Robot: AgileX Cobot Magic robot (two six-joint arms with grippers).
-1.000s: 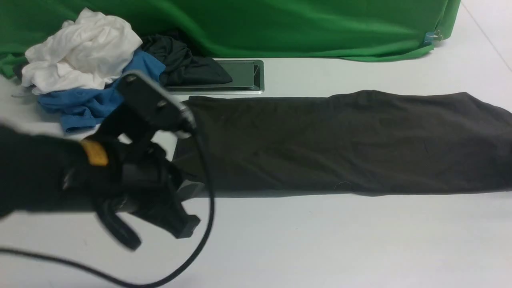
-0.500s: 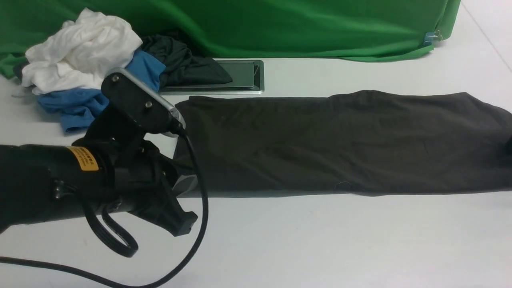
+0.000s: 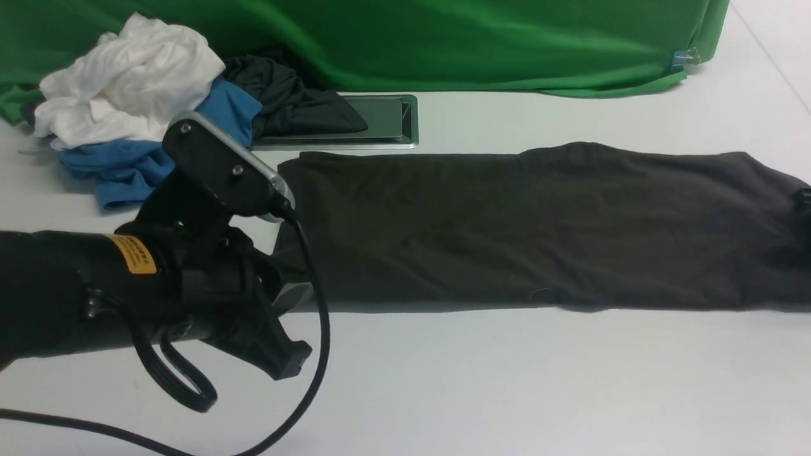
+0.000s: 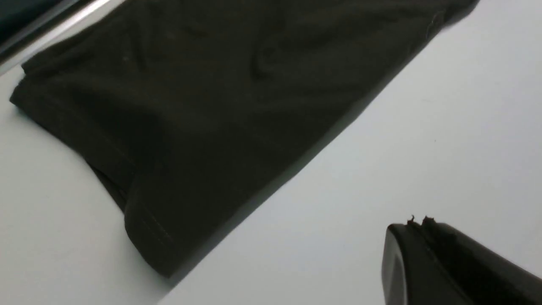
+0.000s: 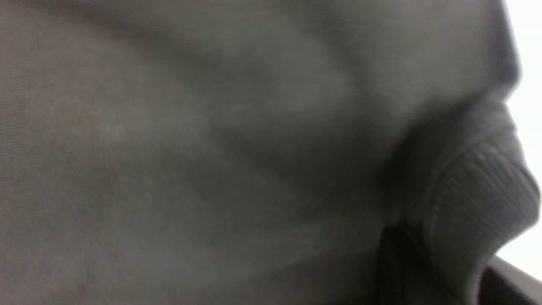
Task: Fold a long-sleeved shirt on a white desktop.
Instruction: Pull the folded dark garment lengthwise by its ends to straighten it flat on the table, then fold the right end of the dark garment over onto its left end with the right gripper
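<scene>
The shirt (image 3: 443, 234)'s right end has shifted; the right pincer (image 5: 440, 250) clamps its bunched edge, which a shallow bite could drop. The left pincer (image 4: 420, 222) is together.

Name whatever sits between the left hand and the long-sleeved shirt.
Only a bare stretch of white desktop separates the closed left hand from the long-sleeved shirt, seen in the left wrist view.
</scene>
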